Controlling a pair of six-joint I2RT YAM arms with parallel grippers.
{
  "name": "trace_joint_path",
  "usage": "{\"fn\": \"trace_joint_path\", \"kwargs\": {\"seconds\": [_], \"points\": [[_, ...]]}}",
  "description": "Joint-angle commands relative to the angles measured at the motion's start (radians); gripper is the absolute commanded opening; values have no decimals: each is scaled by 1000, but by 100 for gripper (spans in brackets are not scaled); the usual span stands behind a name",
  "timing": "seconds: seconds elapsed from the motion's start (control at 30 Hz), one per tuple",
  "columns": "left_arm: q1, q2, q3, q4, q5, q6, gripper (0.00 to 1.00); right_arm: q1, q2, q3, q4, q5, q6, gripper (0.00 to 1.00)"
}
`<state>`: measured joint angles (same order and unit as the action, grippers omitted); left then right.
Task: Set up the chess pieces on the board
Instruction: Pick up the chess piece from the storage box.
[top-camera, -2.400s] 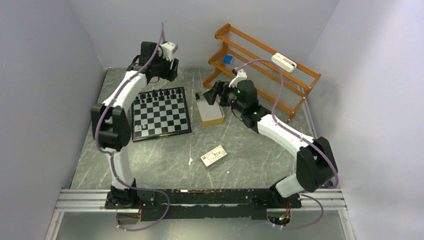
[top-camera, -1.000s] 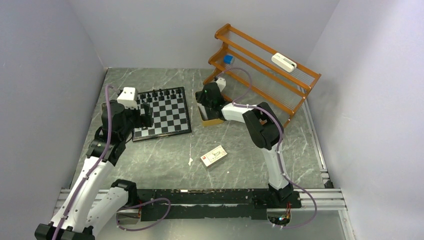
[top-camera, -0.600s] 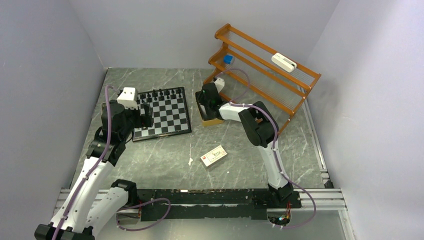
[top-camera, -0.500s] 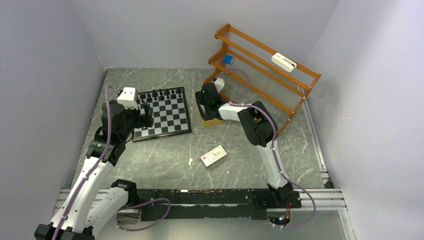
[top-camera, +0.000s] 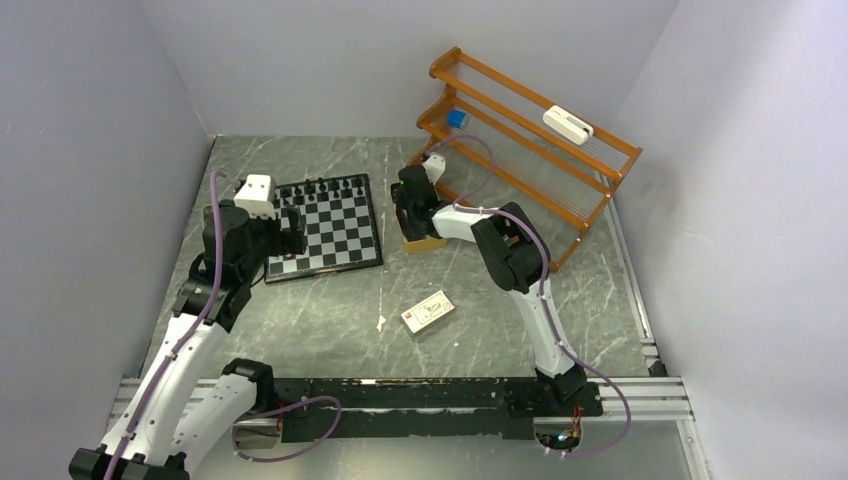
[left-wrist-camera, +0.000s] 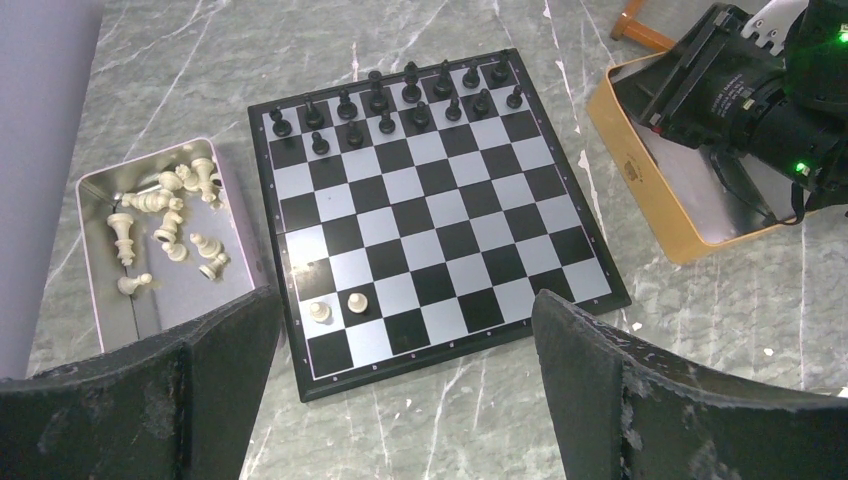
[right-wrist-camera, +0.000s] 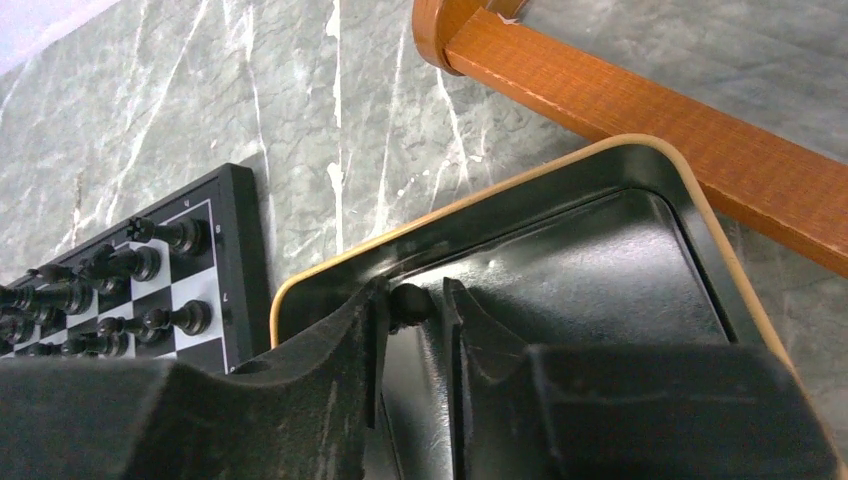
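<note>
Lying on the grey marbled table (top-camera: 330, 300), a small white card box (top-camera: 428, 311) bears red print too small to be read. Inside a tan metal tin (right-wrist-camera: 560, 260), the right gripper (right-wrist-camera: 415, 298) is narrowed around the round head of a black chess piece (right-wrist-camera: 408, 303); a firm pinch cannot be told. The left gripper (left-wrist-camera: 405, 300) is spread wide, empty, above the black-and-white checkered board (left-wrist-camera: 470, 230), where black pieces (left-wrist-camera: 400, 100) are lined up.

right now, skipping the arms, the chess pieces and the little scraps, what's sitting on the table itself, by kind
board: 1
tins: 2, a grey tin and a tan tin
wooden rack: 1
small card box: 1
total: 5
</note>
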<state>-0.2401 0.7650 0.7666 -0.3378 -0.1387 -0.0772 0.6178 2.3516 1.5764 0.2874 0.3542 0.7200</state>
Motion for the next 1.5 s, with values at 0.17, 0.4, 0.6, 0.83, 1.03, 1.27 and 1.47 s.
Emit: {"fn": "trace_joint_path", "kwargs": {"seconds": [0.17, 0.4, 0.6, 0.83, 1.03, 1.27, 1.47], "points": [[-7, -9, 12, 6, -6, 0, 99, 7, -39, -29, -51, 71, -81, 23], [-7, -9, 12, 5, -8, 1, 99, 5, -80, -67, -63, 50, -112, 20], [-7, -8, 13, 3, -8, 2, 99, 6, -141, -139, -47, 42, -135, 18], [-7, 0, 15, 0, -11, 3, 99, 4, -185, -196, -30, 31, -164, 17], [-7, 33, 20, -1, 27, -12, 99, -10, -199, -206, -34, -1, -170, 16], [-7, 52, 10, 7, 36, -19, 99, -25, -218, -221, -22, -67, -175, 15], [-7, 161, 48, 22, 159, -63, 99, -56, -273, -237, -26, -127, -155, 13]]}}
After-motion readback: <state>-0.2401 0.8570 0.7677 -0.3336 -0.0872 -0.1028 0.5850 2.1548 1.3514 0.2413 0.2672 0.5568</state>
